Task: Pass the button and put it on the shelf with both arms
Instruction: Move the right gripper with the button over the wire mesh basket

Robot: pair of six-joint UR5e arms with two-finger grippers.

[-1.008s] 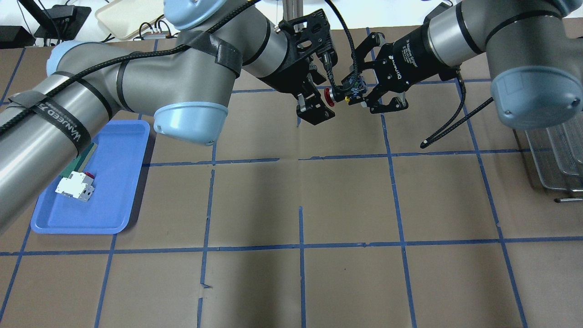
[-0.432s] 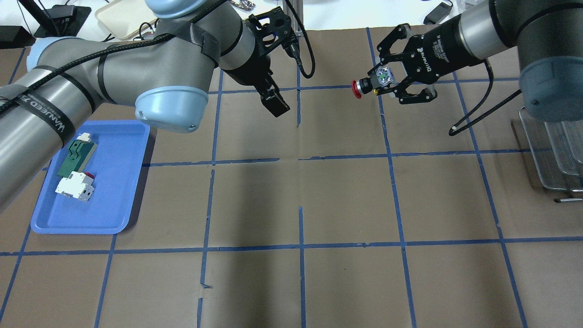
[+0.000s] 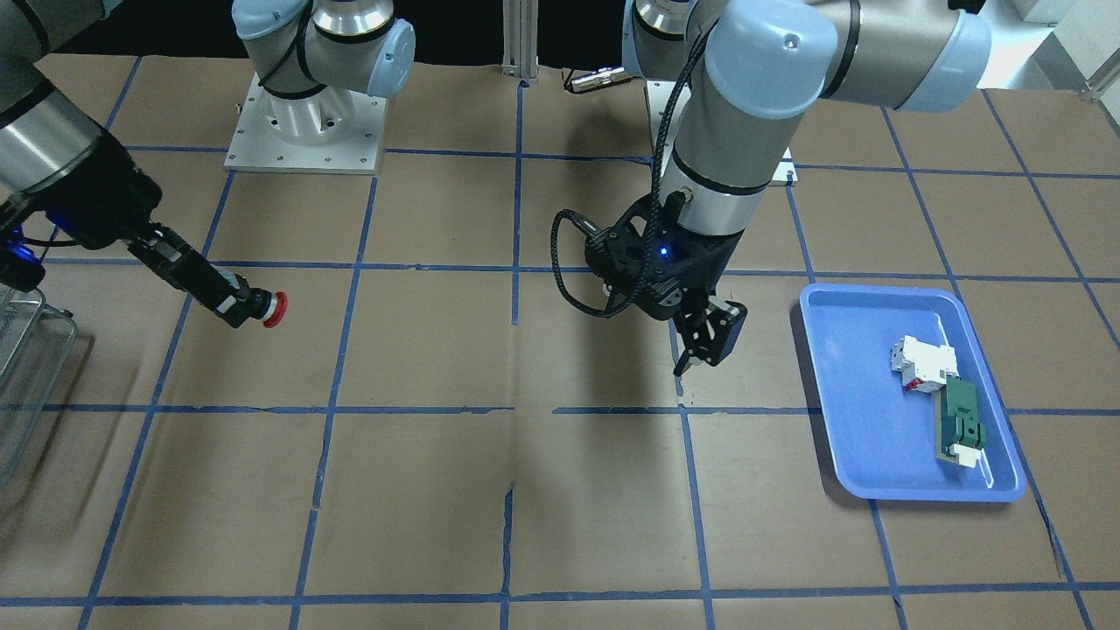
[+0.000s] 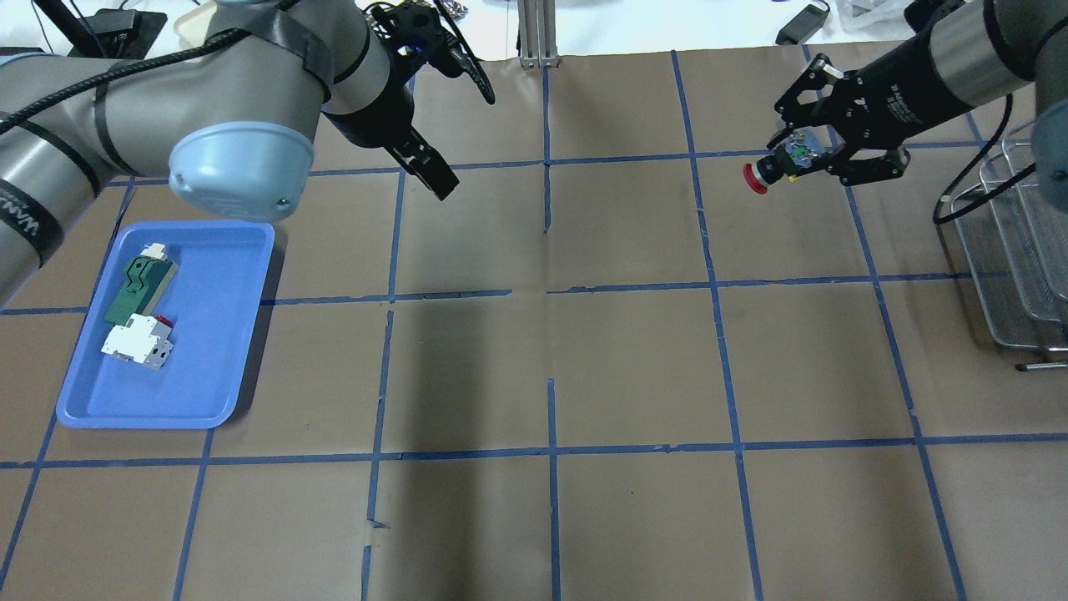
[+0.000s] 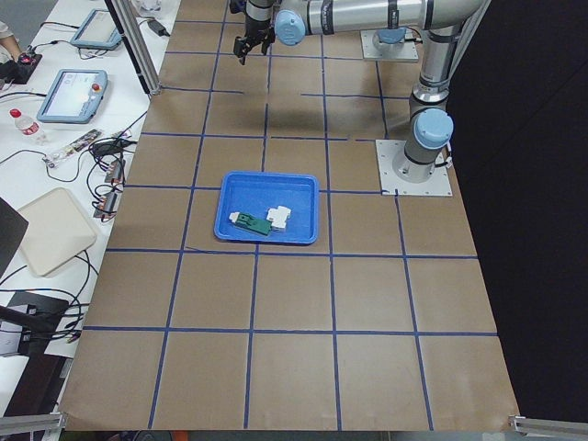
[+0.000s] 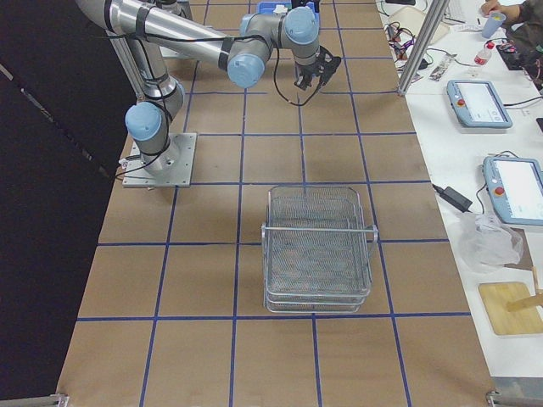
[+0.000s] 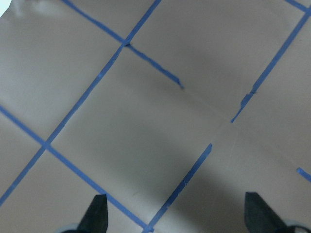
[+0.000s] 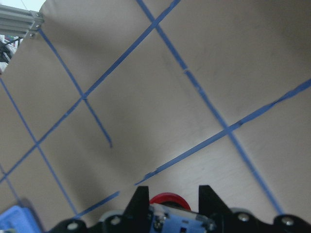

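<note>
Overhead exterior view shows a table (image 4: 634, 367) covered with brown paper and a grid of blue tape lines. At the far right part of it, the right fingers (image 4: 797, 100) are clenched on a small push button with a red mushroom cap, a black collar and a pale block base (image 4: 780, 167). They grasp the button by its block base and hold it in the air above the table. The red cap lies sideways and points toward the middle of the table. In the right wrist-mounted view, the red cap sits just between the two dark finger tips, with only the paper behind it. A silver wire-mesh shelf with thin metal rims (image 4: 1014, 250) stands at the right edge of the table, near the button but not touching it. The left fingers (image 4: 430, 171) hang over the table just left of its middle, well apart from the button, and they point down at an angle. The left wrist-mounted view shows their two tips spread wide, released, with nothing between them. A blue plastic tray (image 4: 209, 334) lies at the left side of the table. Inside it are a flat dark-green part (image 4: 138, 284) and, just beside it, a white-and-red block (image 4: 133, 342).
</note>
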